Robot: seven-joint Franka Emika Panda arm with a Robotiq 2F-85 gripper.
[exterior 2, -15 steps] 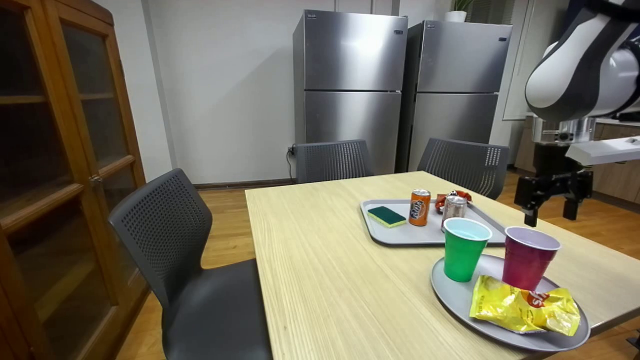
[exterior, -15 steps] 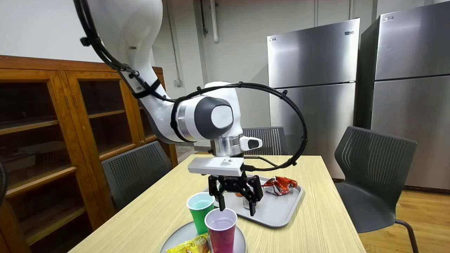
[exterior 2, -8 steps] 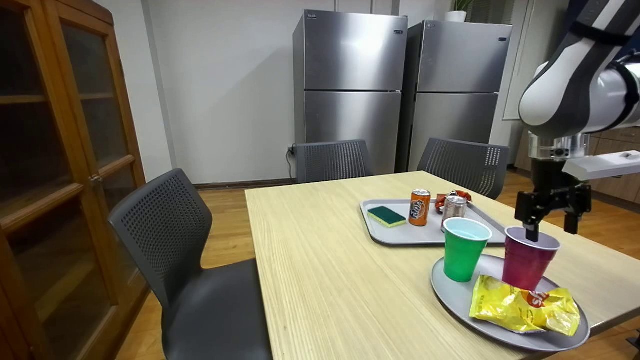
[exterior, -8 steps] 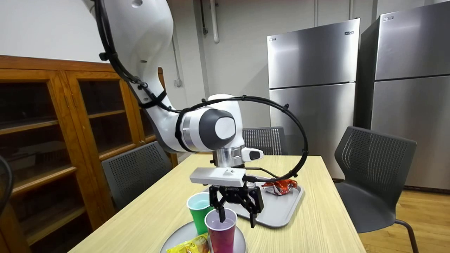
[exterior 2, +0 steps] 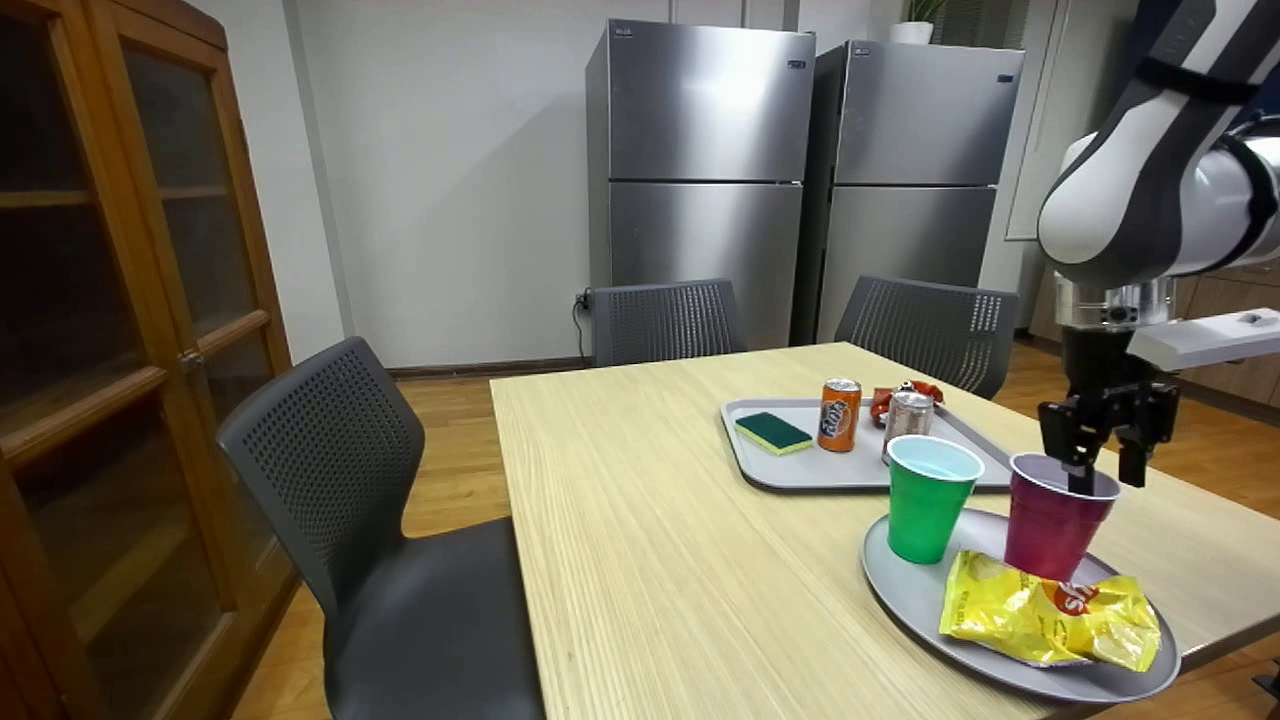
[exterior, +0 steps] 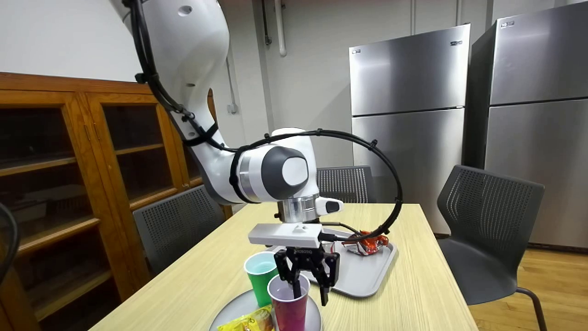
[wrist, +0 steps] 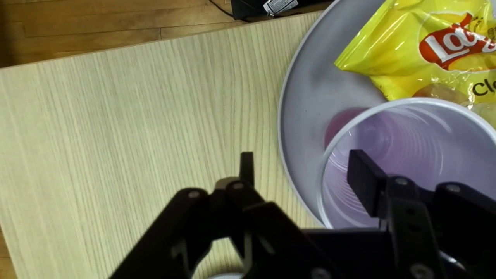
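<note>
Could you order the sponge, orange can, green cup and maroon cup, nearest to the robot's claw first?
As seen in an exterior view, from the gripper:
1. Maroon cup, on the plate, one finger inside its rim.
2. Green cup, beside it on the same plate.
3. Orange can, on the tray beyond the cups.
4. Sponge, also on the tray, past the can.

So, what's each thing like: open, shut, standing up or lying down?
Purple cup: standing, looks empty
Gripper: open, one finger inside the purple cup
Green cup: standing
Plate: flat
Chip bag: lying down
Tray: flat
Orange can: standing
Silver can: standing
Sponge: flat, green side up
Red bag: crumpled
Fridges: shut
Cupboard: shut
</note>
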